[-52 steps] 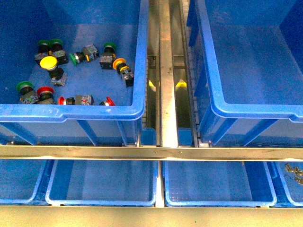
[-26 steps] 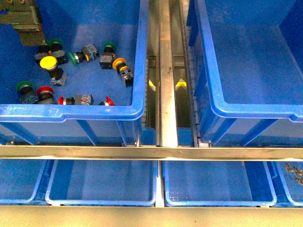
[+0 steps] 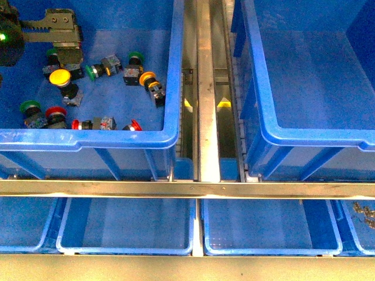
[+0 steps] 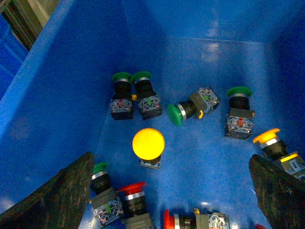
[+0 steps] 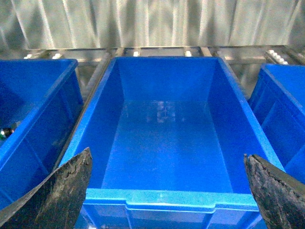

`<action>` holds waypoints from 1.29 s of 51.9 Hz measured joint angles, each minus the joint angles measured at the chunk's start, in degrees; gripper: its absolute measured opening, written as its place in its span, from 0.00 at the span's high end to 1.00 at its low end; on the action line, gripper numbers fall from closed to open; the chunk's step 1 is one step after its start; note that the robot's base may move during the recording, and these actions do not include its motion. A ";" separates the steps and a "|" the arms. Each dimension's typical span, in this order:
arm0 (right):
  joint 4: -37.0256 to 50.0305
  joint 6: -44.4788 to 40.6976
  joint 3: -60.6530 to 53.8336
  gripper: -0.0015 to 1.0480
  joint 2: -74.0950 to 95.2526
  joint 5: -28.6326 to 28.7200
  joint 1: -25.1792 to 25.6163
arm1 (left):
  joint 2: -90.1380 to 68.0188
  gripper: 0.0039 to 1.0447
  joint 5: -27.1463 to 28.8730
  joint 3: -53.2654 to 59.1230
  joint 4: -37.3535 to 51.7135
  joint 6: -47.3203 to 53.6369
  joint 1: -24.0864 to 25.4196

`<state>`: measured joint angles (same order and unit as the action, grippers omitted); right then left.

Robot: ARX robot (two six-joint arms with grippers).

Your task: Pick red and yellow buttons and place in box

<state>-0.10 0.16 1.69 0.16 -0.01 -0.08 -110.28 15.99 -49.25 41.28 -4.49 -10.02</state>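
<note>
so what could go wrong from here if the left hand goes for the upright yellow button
The left hand is open wide over the upright yellow button, and a green switch and a red button sit close by one finger, so closing may catch or knock them. The yellow one stands cap up, and its round cap might slip out of a pinch.

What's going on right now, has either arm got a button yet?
Not yet. The left pincer hangs open inside the crate of mixed switches, roughly above the yellow button, which stands cap up on the floor. The red buttons lie untouched near the crate's front wall. The right pincer is open too, holding nothing, facing the box, which looks empty.
</note>
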 joint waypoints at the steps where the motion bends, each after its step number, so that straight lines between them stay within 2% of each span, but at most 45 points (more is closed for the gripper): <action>1: 0.00 0.00 0.00 0.07 0.00 0.00 0.00 | -0.42 0.08 0.20 -0.37 -0.04 0.00 0.00; 67: 0.00 0.00 0.00 0.07 0.00 0.00 0.00 | -16.96 0.08 7.87 -17.66 -7.04 0.59 -0.31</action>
<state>-0.10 0.16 1.69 0.16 -0.01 -0.08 -127.24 23.86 -66.92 34.24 -3.90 -10.33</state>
